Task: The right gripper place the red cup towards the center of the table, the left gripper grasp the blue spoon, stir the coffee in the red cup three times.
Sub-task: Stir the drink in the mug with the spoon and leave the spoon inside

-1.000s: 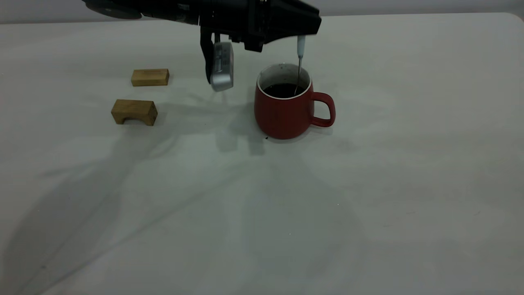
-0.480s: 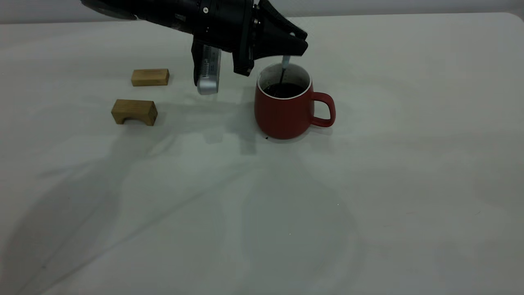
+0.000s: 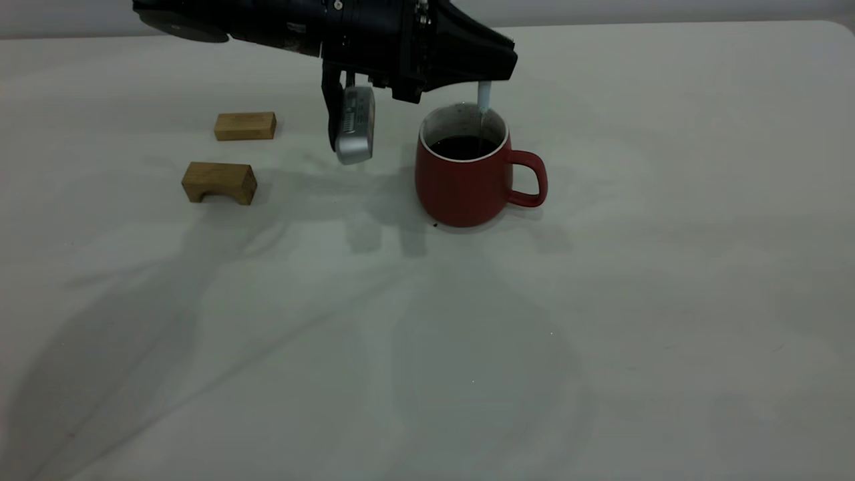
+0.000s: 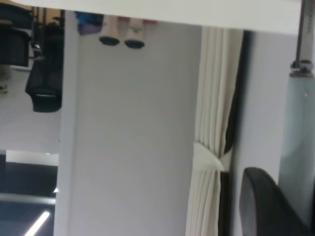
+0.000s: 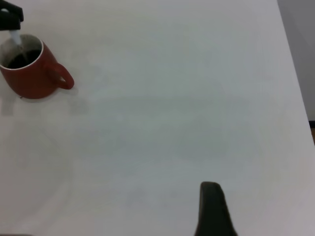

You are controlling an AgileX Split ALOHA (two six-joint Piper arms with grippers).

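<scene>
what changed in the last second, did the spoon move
Yes. The left end effector dipped the blue spoon toward the cup's left side, then rose and swung it back right. The spoon stays gripped, in the coffee. The red cup and both wooden blocks stayed put.

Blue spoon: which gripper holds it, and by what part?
The left gripper holds the blue spoon by its handle's upper end, bowl down in the red cup.

Exterior cam looks from front, a bit above, near the table. Left wrist cam points sideways at room wall, the blue spoon very close. Right wrist cam is high, farther off; shares the red cup w/ exterior.
</scene>
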